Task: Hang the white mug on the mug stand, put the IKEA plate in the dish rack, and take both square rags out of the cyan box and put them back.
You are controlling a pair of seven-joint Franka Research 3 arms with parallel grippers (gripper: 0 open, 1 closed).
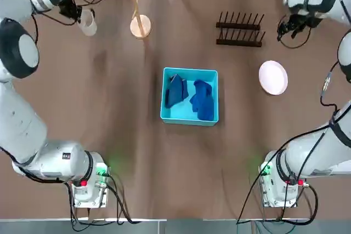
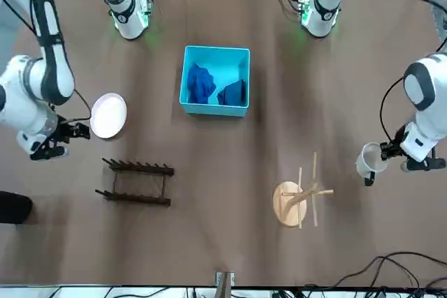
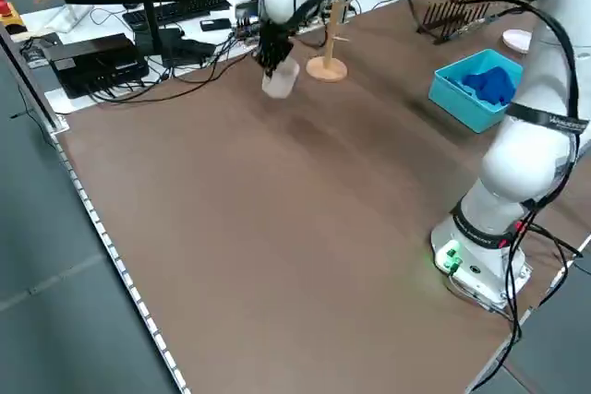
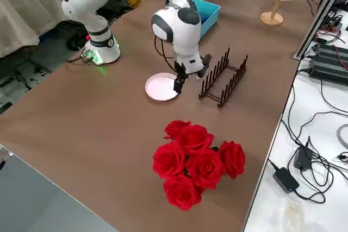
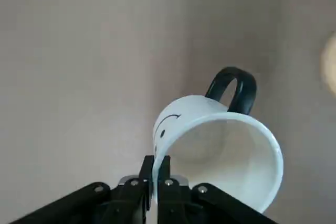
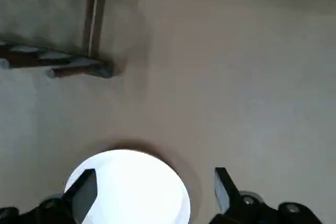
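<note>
Clock positions are read from above about the cyan box (image 1: 189, 122), twelve at the table's far edge. The dish rack (image 1: 239, 42) lies at one o'clock; the mug stand (image 1: 143, 26) at eleven. Within the box, the soft rags (image 1: 203, 101) are best pinched at a raised fold. The plate (image 1: 273, 77), probably stiff and slippery, is at half past two, best gripped by its rim; the right gripper (image 6: 156, 172) is held open at two. The likely fragile mug (image 5: 181, 109), at ten, is clamped by its wall in the left gripper (image 5: 156, 161).
</note>
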